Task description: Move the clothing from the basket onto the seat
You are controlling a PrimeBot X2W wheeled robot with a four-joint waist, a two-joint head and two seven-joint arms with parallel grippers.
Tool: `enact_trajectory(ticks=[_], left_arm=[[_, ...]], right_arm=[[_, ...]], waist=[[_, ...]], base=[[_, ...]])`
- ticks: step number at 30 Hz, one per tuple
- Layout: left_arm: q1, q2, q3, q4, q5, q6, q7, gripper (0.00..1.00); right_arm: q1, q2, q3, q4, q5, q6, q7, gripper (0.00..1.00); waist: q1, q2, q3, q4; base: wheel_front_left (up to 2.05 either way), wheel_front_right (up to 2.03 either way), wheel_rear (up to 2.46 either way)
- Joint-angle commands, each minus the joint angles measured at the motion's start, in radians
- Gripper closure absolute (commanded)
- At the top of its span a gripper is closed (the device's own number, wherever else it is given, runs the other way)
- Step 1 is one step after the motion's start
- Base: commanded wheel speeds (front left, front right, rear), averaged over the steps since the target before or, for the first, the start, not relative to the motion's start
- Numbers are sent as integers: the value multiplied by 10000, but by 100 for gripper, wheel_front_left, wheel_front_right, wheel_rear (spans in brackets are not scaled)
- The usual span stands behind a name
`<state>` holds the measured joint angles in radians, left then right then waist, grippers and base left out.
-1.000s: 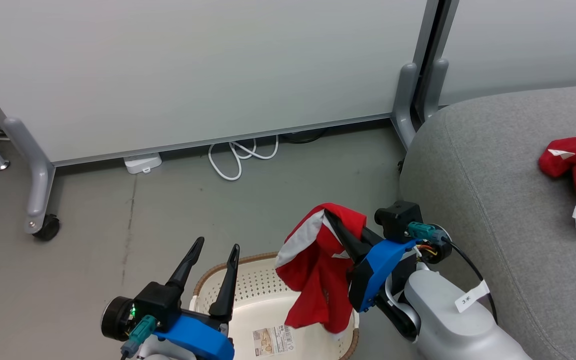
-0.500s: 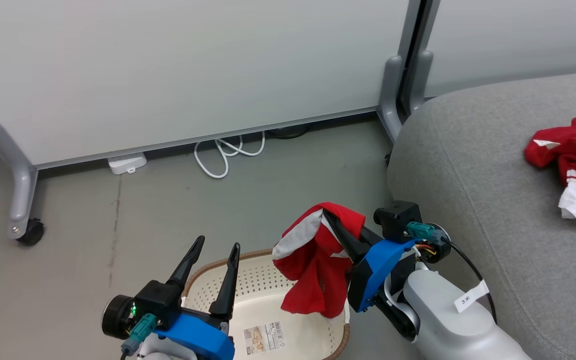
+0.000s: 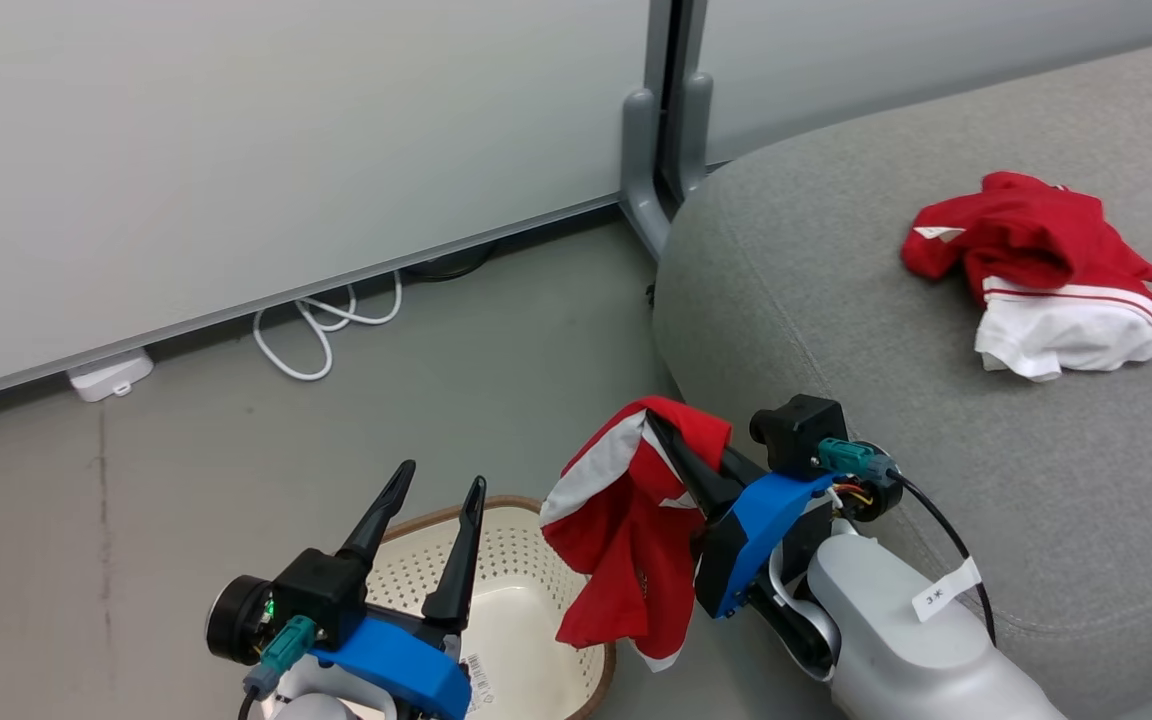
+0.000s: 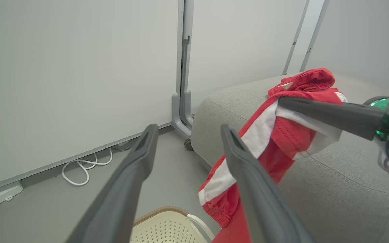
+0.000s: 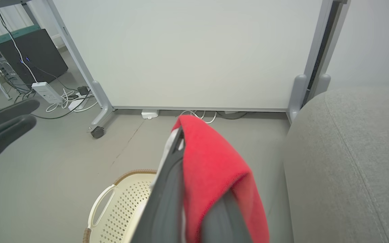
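Grey floor (image 3: 186, 450), lower centre: the right gripper (image 3: 654, 428) pinches a red garment (image 3: 616, 530) by the laundry basket (image 3: 516, 530). At lower left, the left gripper (image 3: 442, 474) gapes empty.

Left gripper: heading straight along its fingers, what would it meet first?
Likely the grey metal partition post's foot beside the grey woven couch seat; the path looks free until there, depth unclear.

dark tapered fingers (image 3: 463, 550); blue housings (image 3: 396, 670); teal connectors (image 3: 288, 645); pale grey forearm (image 3: 896, 650); white tag (image 3: 944, 590)

The white cable tag (image 3: 944, 590) shows a "3".
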<state>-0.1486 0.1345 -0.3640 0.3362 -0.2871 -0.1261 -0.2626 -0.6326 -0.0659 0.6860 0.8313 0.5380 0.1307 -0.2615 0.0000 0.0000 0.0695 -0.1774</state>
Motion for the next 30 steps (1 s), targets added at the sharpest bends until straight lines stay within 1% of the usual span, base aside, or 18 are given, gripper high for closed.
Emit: enact_trajectory(ticks=[1, 10, 20, 25, 30], left_arm=[[-147, 50, 18, 1, -15, -75, -32, 0], [-199, 168, -50, -45, -9, -74, -32, 0], [-228, 281, -137, -32, -57, -46, -32, 0], [-257, 312, -163, -33, -73, -46, -32, 0], [-271, 366, -238, -20, -97, -46, -32, 0]], right_arm=[[-2, -19, -56, -61, -22, 1, -53, 100], [150, 22, -275, -169, -130, 1, -52, 100], [255, 79, -377, -274, -199, 1, -47, 100], [286, 96, -366, -325, -204, 1, -47, 100], [366, 103, -450, -357, -258, 1, -47, 100]], waist=[[0, 0, 98, -474], [0, 0, 258, -1728], [0, 0, 421, -2880], [0, 0, 449, -3310], [0, 0, 476, -3502]], base=[[0, 0, 0], [0, 0, 0], [0, 0, 0], [0, 0, 0], [0, 0, 0]])
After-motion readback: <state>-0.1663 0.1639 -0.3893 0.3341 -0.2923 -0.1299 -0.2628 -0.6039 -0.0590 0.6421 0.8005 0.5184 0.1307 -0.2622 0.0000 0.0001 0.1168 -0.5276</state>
